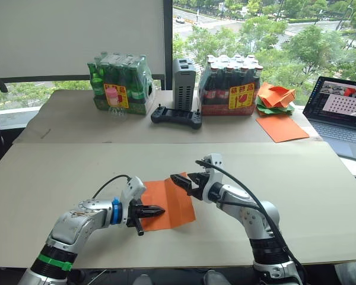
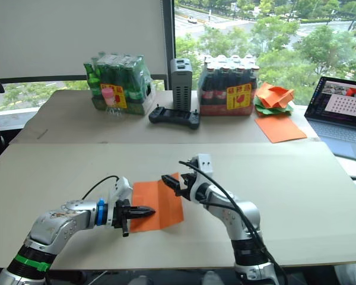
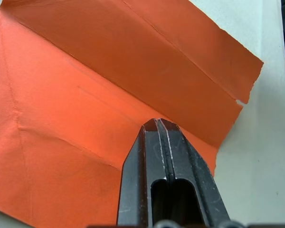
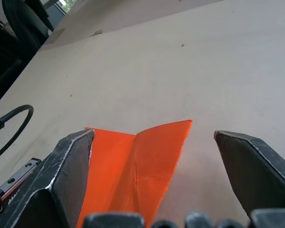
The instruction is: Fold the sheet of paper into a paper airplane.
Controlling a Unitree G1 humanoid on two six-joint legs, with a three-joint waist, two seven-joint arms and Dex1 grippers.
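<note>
The sheet of paper (image 1: 169, 202) is a bright-orange creased rectangle lying on the near table, its far right corner lifted a little. My left gripper (image 1: 155, 211) is shut, its tips resting over the sheet's left part; the left wrist view shows the closed fingers (image 3: 157, 142) pressed above the creased orange surface (image 3: 85, 95). My right gripper (image 1: 183, 181) is open at the sheet's far right edge. In the right wrist view its fingers (image 4: 76, 161) stand wide apart around the raised fold (image 4: 147, 156).
On the far table stand a green bottle pack (image 1: 120, 83), a grey box (image 1: 184, 83), a dark bottle pack (image 1: 231, 86), a black controller (image 1: 177, 116), a heap of crumpled papers (image 1: 276, 96) and a larger orange sheet (image 1: 282, 127). A laptop (image 1: 343, 113) sits at right.
</note>
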